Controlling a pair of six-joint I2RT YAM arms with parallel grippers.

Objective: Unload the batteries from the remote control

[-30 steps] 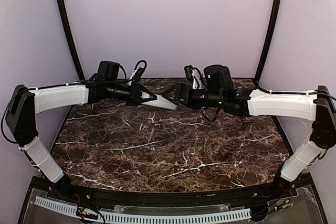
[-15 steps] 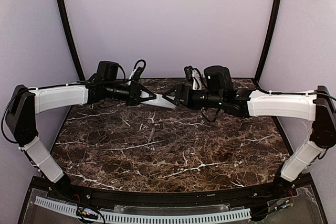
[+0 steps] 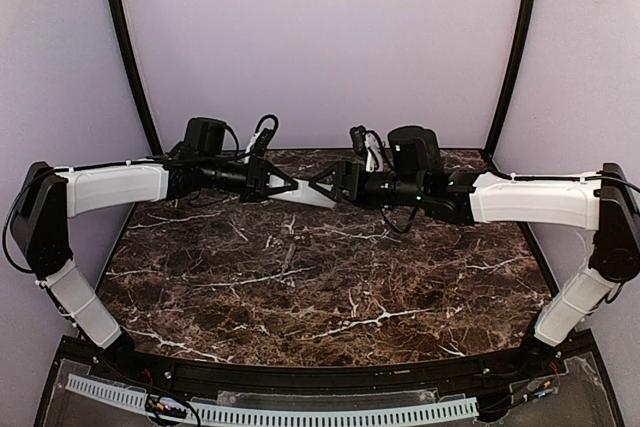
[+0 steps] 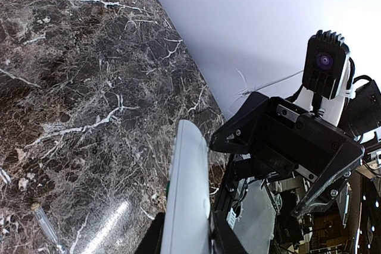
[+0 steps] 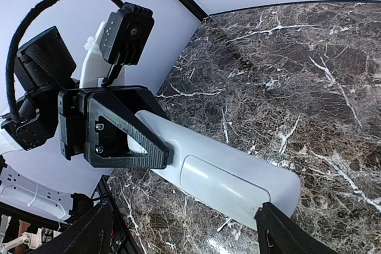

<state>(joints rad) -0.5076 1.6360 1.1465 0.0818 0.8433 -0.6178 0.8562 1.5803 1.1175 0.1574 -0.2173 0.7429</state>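
- The left gripper [image 3: 290, 187] pinches one end of the remote control [image 5: 226, 176], holding it in the air above the far side of the table [image 3: 300, 277].
- The right gripper [image 3: 318, 185] is spread wide above the table's far middle. Its fingers [image 5: 280, 236] are near the remote's free end, and I cannot tell whether they touch it.
- The remote's back cover [image 5: 220, 185] is in place.

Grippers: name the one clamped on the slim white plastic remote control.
The left gripper: its fingers pinch the remote control; those of the right gripper stand apart.
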